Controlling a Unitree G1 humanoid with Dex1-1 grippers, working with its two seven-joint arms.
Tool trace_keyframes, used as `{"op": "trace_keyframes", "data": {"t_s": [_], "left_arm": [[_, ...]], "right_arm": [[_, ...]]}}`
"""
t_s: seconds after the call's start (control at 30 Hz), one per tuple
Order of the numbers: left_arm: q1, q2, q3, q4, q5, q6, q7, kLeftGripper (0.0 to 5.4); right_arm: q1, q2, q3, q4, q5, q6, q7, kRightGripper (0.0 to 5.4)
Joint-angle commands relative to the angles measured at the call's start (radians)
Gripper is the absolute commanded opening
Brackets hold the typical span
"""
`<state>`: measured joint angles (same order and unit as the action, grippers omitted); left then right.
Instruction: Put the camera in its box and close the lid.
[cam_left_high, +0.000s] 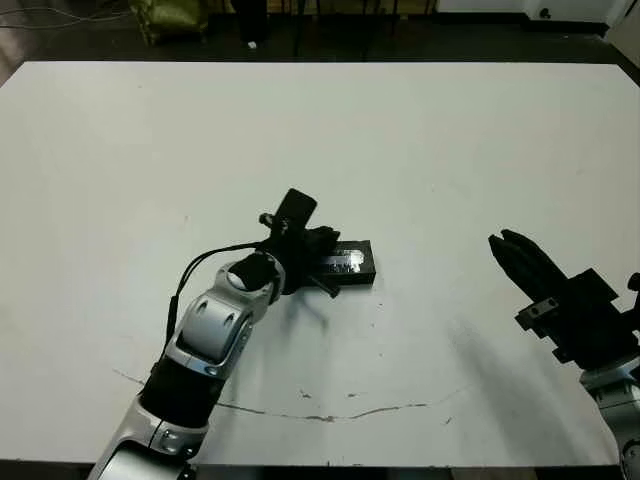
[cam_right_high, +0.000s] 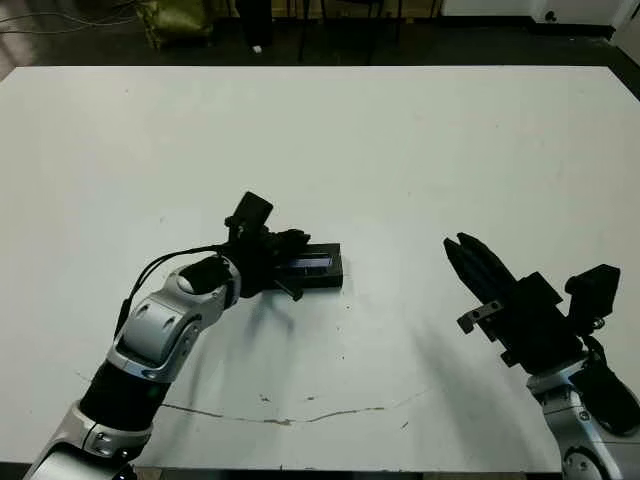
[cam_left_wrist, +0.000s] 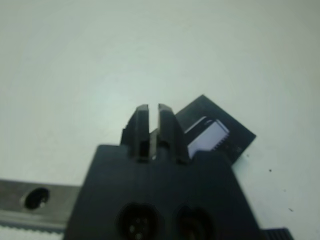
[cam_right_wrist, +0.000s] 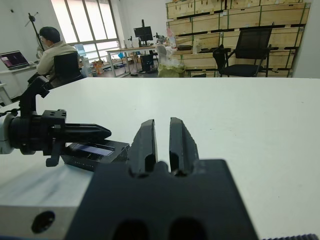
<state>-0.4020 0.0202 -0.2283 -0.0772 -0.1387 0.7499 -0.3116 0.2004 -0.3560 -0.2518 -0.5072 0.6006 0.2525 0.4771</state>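
Note:
A flat black lid (cam_left_high: 352, 260) with a silvery strip lies level on top of the black box (cam_right_wrist: 92, 159) just left of the table's middle. The box's white lining is covered. No camera shows anywhere. My left gripper (cam_left_high: 328, 238) is shut, with nothing between its fingers (cam_left_wrist: 142, 125), and its tips hover at the lid's far edge; I cannot tell whether they touch. My right gripper (cam_left_high: 500, 243) is also shut and holds nothing. It hangs over bare table well to the right of the box, pointing toward it.
A thin dark crack line (cam_left_high: 330, 415) runs along the table (cam_left_high: 450, 140) near the front edge. Beyond the far edge, a person (cam_right_wrist: 52, 50) sits at a desk, and a black chair (cam_right_wrist: 250, 47) stands by wooden crates.

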Motion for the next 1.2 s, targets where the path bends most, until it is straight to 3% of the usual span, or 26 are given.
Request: {"op": "trace_keyframes", "data": {"t_s": [0.03,0.3,0.5,0.7,0.8,0.9,1.03,1.2], "left_arm": [[0.072,0.009,0.044,-0.056,-0.03,0.043,0.015,0.02],[0.093,-0.006,0.292,-0.294,-0.187,-0.026,0.068,0.02],[0.17,0.041,0.424,-0.364,-0.267,-0.175,0.041,0.02],[0.283,0.033,0.473,-0.31,-0.207,-0.466,0.059,0.02],[0.355,-0.008,0.469,-0.192,-0.139,-0.775,0.038,0.02],[0.408,-0.035,0.454,-0.07,-0.081,-1.034,0.032,0.02],[0.46,-0.061,0.434,-0.012,-0.048,-1.173,0.064,0.02],[0.484,-0.072,0.413,0.014,-0.054,-1.217,0.091,0.02]], "right_arm": [[0.008,-0.009,-0.004,0.006,-0.003,0.012,-0.003,0.0],[0.01,-0.006,-0.003,-0.007,-0.013,0.021,-0.027,0.0],[0.002,0.005,-0.004,0.002,-0.017,0.004,-0.037,0.0],[-0.01,0.034,0.009,-0.016,-0.037,0.015,-0.117,0.0],[-0.018,0.073,0.024,-0.022,-0.083,-0.016,-0.172,0.0],[-0.025,0.099,0.052,-0.022,-0.201,-0.056,-0.24,0.0],[-0.042,0.138,0.085,0.0,-0.249,-0.083,-0.269,0.0],[-0.05,0.148,0.099,0.003,-0.276,-0.085,-0.276,0.0]]}}
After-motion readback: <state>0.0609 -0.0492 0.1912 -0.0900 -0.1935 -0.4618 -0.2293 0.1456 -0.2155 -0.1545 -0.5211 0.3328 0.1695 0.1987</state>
